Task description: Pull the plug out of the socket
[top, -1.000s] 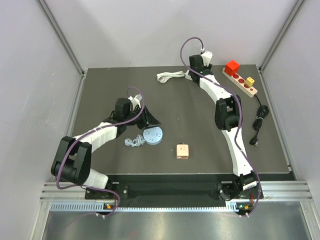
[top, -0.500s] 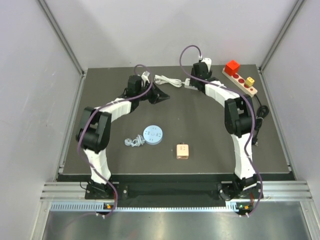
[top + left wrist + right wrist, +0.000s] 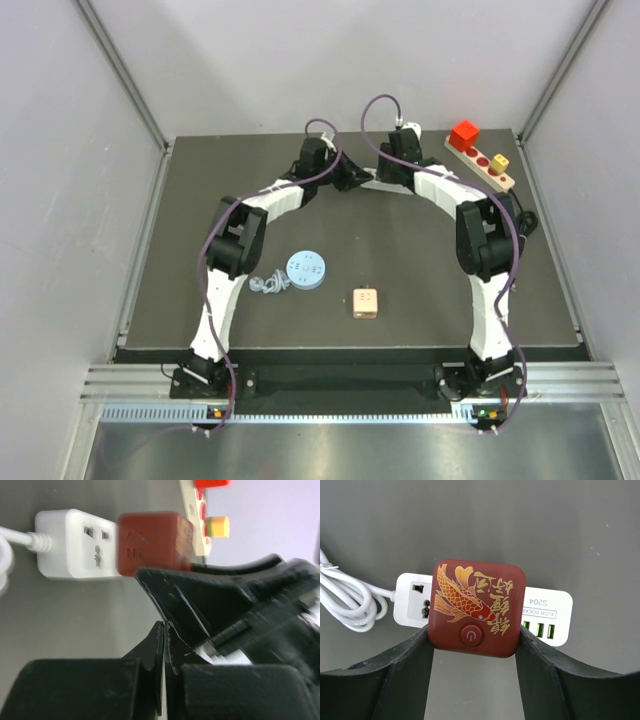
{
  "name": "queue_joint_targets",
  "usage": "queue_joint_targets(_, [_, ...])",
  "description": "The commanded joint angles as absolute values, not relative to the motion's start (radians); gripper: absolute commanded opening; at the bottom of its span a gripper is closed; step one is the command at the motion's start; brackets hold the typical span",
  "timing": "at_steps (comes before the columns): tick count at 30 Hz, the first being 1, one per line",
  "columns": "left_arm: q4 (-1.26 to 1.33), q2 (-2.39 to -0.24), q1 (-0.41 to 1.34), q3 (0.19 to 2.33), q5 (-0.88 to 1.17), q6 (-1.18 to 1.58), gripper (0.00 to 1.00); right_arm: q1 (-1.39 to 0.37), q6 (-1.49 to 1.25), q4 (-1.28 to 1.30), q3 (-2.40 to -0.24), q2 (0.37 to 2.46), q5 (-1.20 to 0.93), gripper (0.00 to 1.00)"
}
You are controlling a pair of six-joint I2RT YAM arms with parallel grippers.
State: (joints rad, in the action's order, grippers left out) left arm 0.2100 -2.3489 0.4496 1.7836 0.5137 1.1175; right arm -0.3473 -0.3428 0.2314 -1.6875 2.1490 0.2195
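Note:
A dark red plug (image 3: 477, 607) with a gold koi print sits in a white socket strip (image 3: 545, 612) at the far middle of the table. My right gripper (image 3: 474, 635) stands over it, its fingers (image 3: 410, 670) pressed against both sides of the plug. In the left wrist view the plug (image 3: 152, 542) and the strip (image 3: 75, 545) lie just ahead. My left gripper (image 3: 164, 626) is shut and empty, a little short of the strip and against the right gripper's finger (image 3: 225, 600). From above, both grippers (image 3: 352, 176) (image 3: 395, 165) meet there and hide part of the strip.
The strip's white cable (image 3: 345, 600) coils to its left. A wooden board (image 3: 482, 160) with red and yellow blocks lies at the far right, a black cable (image 3: 518, 238) beside it. A blue disc (image 3: 305, 268), a small cable clump (image 3: 265, 284) and a wooden block (image 3: 365, 302) lie nearer.
My left arm has swung from beside the blue disc to the far middle, next to the right gripper. The right gripper has shifted slightly over the socket strip.

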Motion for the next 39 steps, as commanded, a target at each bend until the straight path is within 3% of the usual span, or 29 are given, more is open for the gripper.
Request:
queue_joint_targets(1, [0.166,-2.405,0.483,1.856,0.411,1.112,0.0,-0.361,-0.382,0.198,-1.677,2.051,0.184,0.0])
queue_joint_targets(13, [0.137,-2.531,0.509,2.003,0.318,1.114,0.0,-0.362,-0.379,0.173,-1.603,2.037,0.175,0.0])
queue_joint_targets(23, [0.21,-2.416,0.499,1.871,0.315,1.077,0.0,-0.364,-0.359,0.163,-1.582,2.036,0.187,0.0])
queue_joint_targets(39, [0.25,-2.502,0.488,2.011,0.274,1.195,0.0,-0.376,-0.339,0.198,-1.614,2.048,0.209,0.0])
